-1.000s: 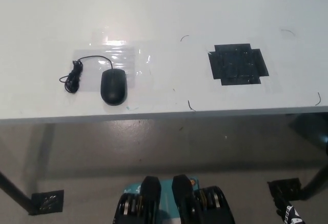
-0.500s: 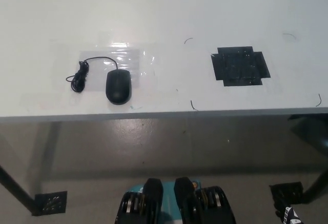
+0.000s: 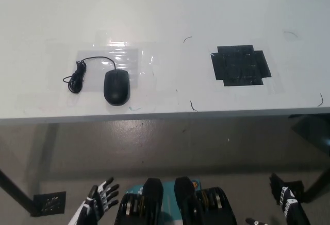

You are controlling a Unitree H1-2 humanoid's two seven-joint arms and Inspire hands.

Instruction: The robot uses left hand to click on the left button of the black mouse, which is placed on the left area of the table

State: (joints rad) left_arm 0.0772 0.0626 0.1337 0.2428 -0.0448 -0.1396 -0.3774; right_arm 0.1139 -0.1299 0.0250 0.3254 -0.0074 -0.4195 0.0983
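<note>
A black mouse [image 3: 116, 86] lies on the left part of the white table [image 3: 165, 14], near the front edge, on a clear taped patch. Its thin cable runs left to a small coil [image 3: 77, 79]. My white left hand [image 3: 99, 197] shows at the bottom left, well below the table edge and far from the mouse, its fingers spread and holding nothing. My black right hand [image 3: 287, 200] is at the bottom right corner, only partly in view, also below the table.
A black tape patch [image 3: 240, 65] is stuck on the right part of the table. Small dark marks dot the surface near the front edge. Table legs [image 3: 15, 194] and the floor show below.
My left hand has come into the bottom of the picture; only the right showed before. The camera shifted slightly. The mouse lies where it was.
</note>
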